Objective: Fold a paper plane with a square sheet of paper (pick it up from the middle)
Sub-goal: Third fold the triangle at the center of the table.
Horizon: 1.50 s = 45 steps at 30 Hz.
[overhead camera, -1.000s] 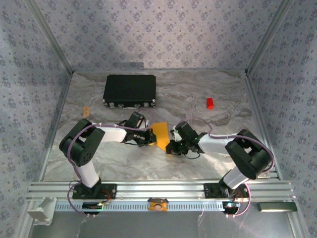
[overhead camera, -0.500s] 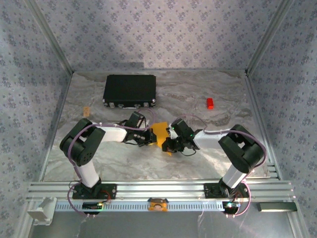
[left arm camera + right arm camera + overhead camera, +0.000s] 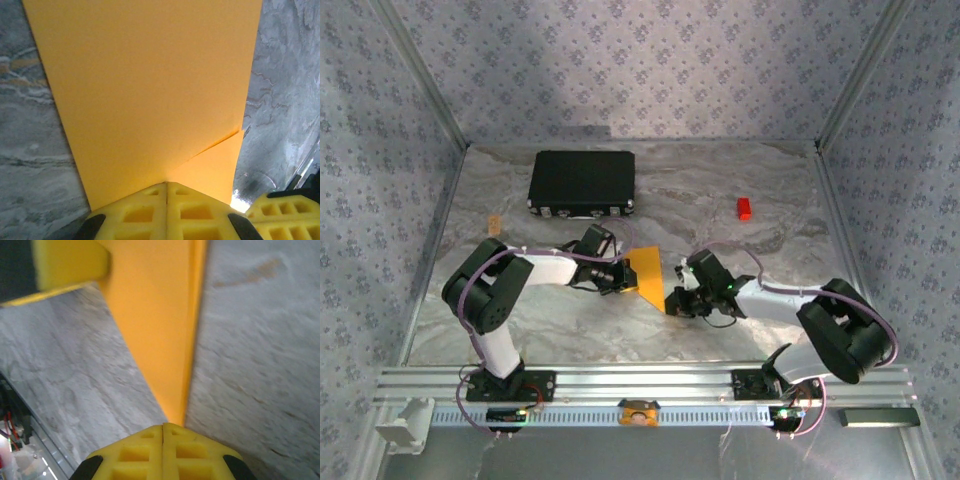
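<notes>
I read the orange sheet of paper on the near side of the black case, well apart from it and just right of its right end, over the marbled tabletop. In the top view the sheet shows as a narrow slanted strip between the two hands. The left hand is clenched on the sheet's left edge. In its wrist view the yellow fingers meet at a closed seam with the paper running into it, and a folded flap shows at the lower right. The right hand is clenched on the sheet's near pointed corner. Its wrist view shows the paper tapering into shut fingers. I cannot tell whether the sheet touches the tabletop. A small red block lies right of the case, well apart.
</notes>
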Each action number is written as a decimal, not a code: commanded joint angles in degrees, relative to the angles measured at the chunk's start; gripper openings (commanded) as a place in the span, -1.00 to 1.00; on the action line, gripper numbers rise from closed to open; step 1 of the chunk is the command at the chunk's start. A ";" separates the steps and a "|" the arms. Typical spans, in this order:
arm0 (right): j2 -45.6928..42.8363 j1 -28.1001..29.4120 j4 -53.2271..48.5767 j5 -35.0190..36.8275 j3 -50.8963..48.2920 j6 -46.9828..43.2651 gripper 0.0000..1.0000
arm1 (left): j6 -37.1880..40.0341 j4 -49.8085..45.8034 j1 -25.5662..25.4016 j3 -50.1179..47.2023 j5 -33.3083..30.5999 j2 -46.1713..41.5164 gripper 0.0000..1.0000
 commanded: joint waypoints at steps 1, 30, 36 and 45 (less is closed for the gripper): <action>1.43 0.09 -1.24 -0.29 5.00 -1.80 -0.94 | 1.14 -4.62 -0.40 0.10 -3.01 1.77 -0.99; 11.60 0.23 1.80 4.83 2.91 2.93 -1.00 | -3.84 1.38 -5.31 0.41 -0.94 -2.07 -0.85; 11.50 0.17 2.49 4.73 1.98 3.33 -1.00 | -2.43 0.46 -2.94 -0.68 -2.71 0.79 -0.87; 12.09 -0.22 2.16 4.38 1.90 2.90 -1.00 | 2.10 -0.85 4.03 -2.76 -2.03 -0.26 -0.86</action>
